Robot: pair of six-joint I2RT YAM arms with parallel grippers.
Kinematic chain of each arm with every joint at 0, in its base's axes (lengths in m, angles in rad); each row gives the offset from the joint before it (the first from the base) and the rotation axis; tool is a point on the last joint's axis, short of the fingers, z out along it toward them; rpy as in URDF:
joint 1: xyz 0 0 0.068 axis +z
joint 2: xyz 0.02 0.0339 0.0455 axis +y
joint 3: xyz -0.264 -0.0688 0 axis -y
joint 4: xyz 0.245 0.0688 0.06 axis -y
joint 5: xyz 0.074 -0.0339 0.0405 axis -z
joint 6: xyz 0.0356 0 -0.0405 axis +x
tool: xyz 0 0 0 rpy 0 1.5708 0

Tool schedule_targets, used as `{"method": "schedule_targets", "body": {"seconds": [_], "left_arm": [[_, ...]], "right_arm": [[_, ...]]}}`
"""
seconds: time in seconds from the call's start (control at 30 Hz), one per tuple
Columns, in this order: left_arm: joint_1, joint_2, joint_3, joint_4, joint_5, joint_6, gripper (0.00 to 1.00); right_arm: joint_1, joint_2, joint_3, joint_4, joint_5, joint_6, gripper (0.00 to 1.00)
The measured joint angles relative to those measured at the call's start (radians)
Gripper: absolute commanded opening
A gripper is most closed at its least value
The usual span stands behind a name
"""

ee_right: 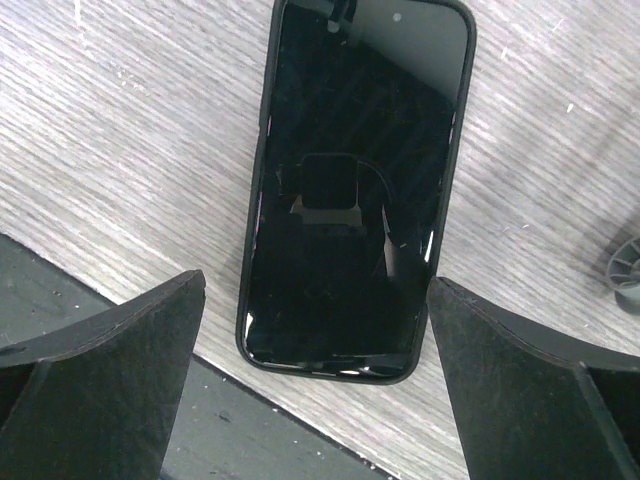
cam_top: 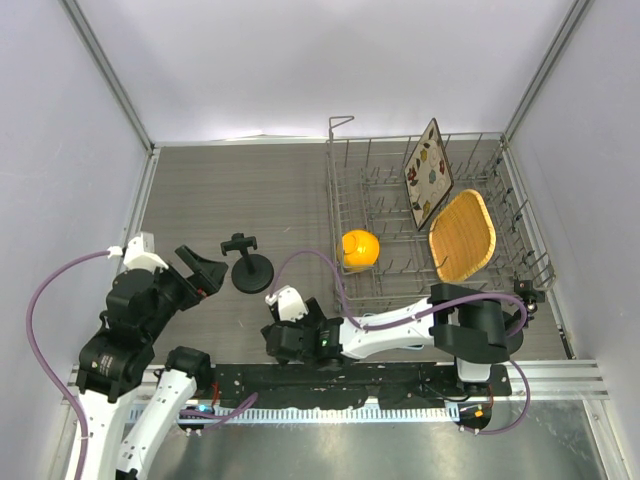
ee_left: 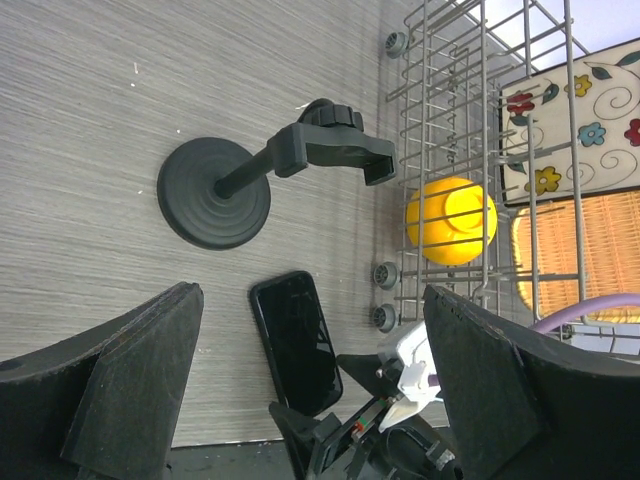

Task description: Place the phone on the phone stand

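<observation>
The phone [ee_right: 355, 190], black with a dark screen, lies flat on the grey wood table close to the near edge. It also shows in the left wrist view, phone [ee_left: 297, 340]; in the top view my right arm hides it. My right gripper [ee_right: 318, 392] is open, its fingers either side of the phone's near end and apart from it. The black phone stand [cam_top: 250, 265] stands upright on its round base [ee_left: 213, 192], its clamp head [ee_left: 335, 152] empty. My left gripper [cam_top: 200, 268] hangs open left of the stand, with nothing between its fingers [ee_left: 130, 385].
A wire dish rack [cam_top: 500, 215] fills the right side, holding a yellow cup [cam_top: 360, 248], a patterned square plate [cam_top: 428, 172] and a woven plate [cam_top: 462, 235]. Its small wheels [ee_left: 386, 275] sit just right of the phone. A black strip [ee_right: 90, 330] borders the table's near edge.
</observation>
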Motion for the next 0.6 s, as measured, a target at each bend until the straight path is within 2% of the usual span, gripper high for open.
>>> {"method": "schedule_targets", "body": {"seconds": [0.6], "left_arm": [[0.0, -0.009, -0.005, -0.006, 0.026, 0.0, 0.95]], "right_arm": [[-0.08, 0.018, 0.011, 0.028, -0.063, -0.056, 0.98]]}}
